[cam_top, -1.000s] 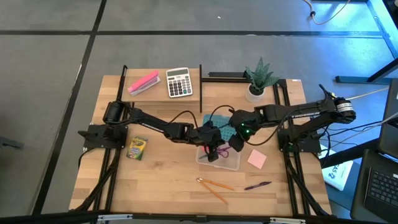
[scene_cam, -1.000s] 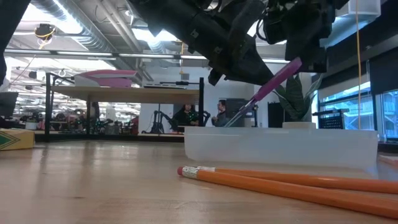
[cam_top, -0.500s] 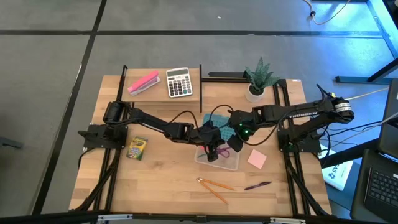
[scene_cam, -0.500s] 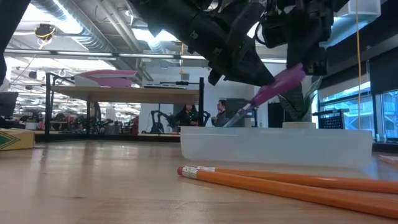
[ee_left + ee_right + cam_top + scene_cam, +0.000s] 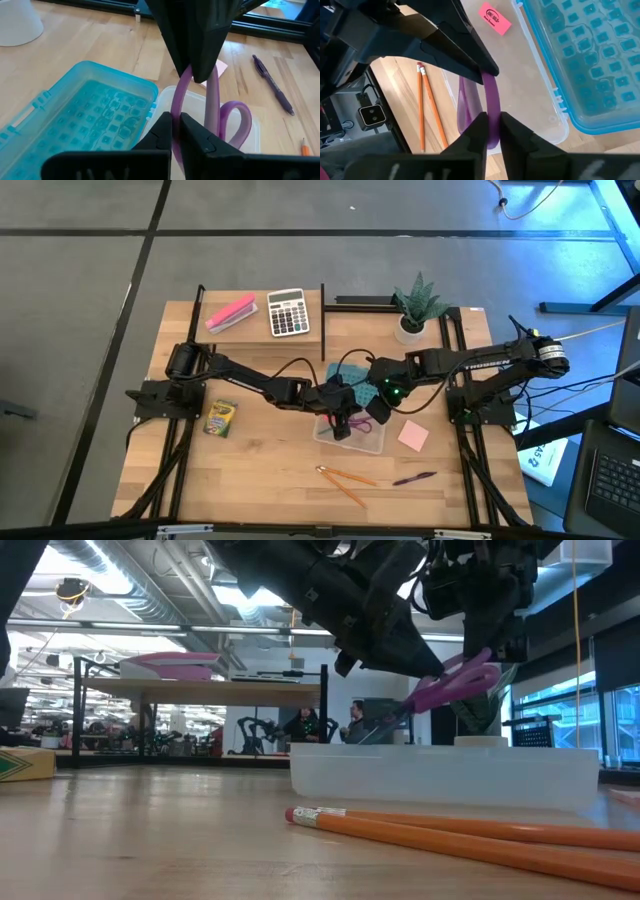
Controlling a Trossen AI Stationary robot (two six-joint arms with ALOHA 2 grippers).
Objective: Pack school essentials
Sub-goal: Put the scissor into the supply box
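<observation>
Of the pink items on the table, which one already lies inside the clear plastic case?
The small pink eraser, lying on the clear plastic case floor. The square pink notepad lies on the wood beside it; the long pink block sits on the shelf.

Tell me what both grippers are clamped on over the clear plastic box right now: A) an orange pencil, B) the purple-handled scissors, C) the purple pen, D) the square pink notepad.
B: both wrist views show the left gripper and the right gripper each shut on a purple handle of the purple-handled scissors, above the clear plastic box.
</observation>
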